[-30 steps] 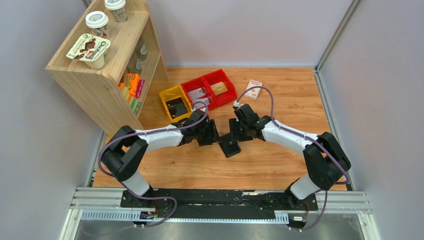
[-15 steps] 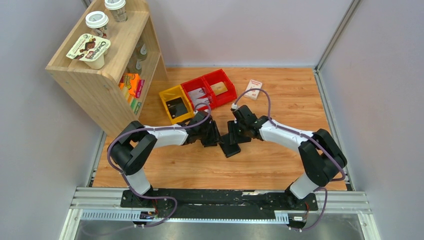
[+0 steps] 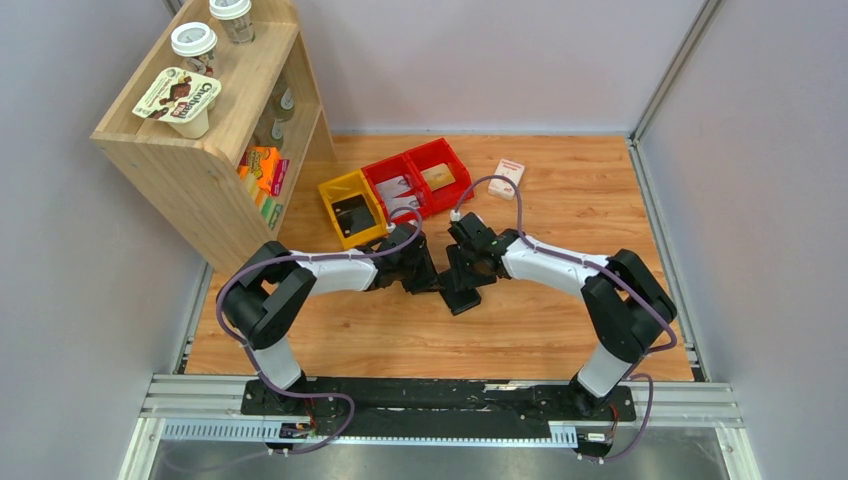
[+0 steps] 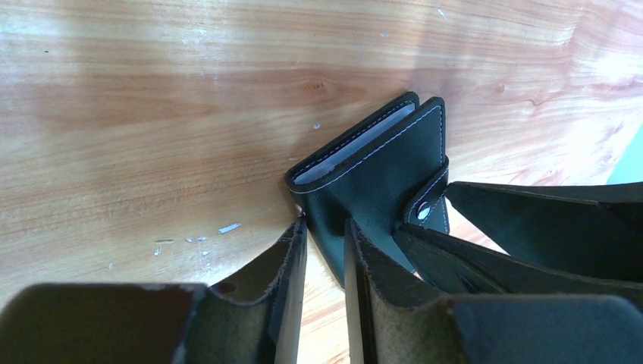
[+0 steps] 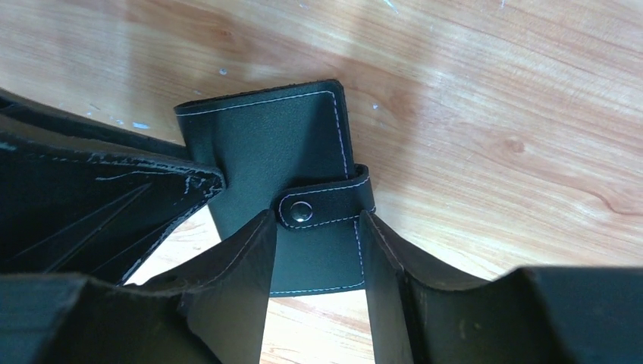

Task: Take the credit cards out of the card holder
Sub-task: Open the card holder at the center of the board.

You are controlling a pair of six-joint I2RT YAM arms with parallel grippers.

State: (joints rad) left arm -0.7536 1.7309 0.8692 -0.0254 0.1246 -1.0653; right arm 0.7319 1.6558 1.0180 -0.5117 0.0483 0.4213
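The card holder [image 3: 462, 294] lies shut and flat on the wooden table, its tab snapped closed. The credit cards are hidden inside it. In the left wrist view the card holder [image 4: 375, 171] shows pale inner edges, and my left gripper [image 4: 326, 224] is narrowly open at its near corner, one finger beside the edge and one over the cover. In the right wrist view my right gripper [image 5: 315, 216] is open over the card holder [image 5: 265, 144], its fingers on either side of the snap tab [image 5: 318, 208]. In the top view the left gripper [image 3: 436, 283] and right gripper [image 3: 466, 272] meet at the holder.
A yellow bin [image 3: 350, 206] and two red bins [image 3: 418, 175] stand just behind the grippers. A white-and-red small box [image 3: 508, 178] lies at the back right. A wooden shelf [image 3: 200, 130] with cups and snacks stands at the back left.
The right gripper has stayed over the card holder's tab. The left gripper has edged right to the holder's corner. The holder has not moved.
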